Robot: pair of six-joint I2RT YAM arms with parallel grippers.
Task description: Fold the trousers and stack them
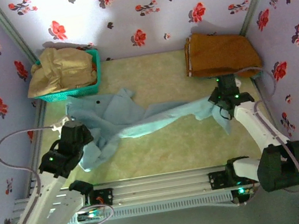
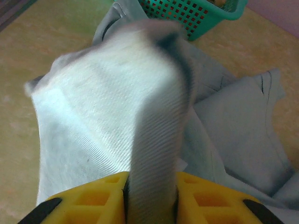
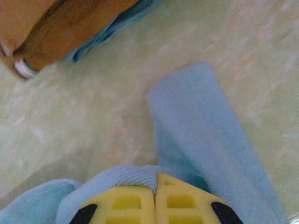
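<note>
Yellow fingers (image 2: 93,200) of our left gripper (image 2: 152,198) sit closest to the lens, the jaws pinched narrowly on a raised fold of the trousers (image 2: 107,116). On our right gripper (image 3: 155,196) the jaws are pressed together, with pale blue cloth bunched over their tips; a trouser leg (image 3: 196,121) hangs beyond them.

We work on a table (image 1: 187,145) with a pale yellow-green marbled top. It is closed in by lilac walls (image 1: 140,7) printed with red and dark flowers, and a metal rail (image 1: 160,187) runs along its near edge.

We take the teal basket (image 1: 88,90) as our landmark; it stands in the far left corner. It holds a crumpled beige-tan garment (image 1: 59,66) that mounds above its rim. The trousers (image 1: 140,121) begin just in front of the basket and stretch away from it to the right in a twisted band. Our left gripper (image 1: 76,132) holds the end nearer the basket, and our right gripper (image 1: 226,96) holds the end far from it.

An orange-brown garment (image 1: 219,52) lies folded well apart from the basket, along the same back wall in the opposite corner.
</note>
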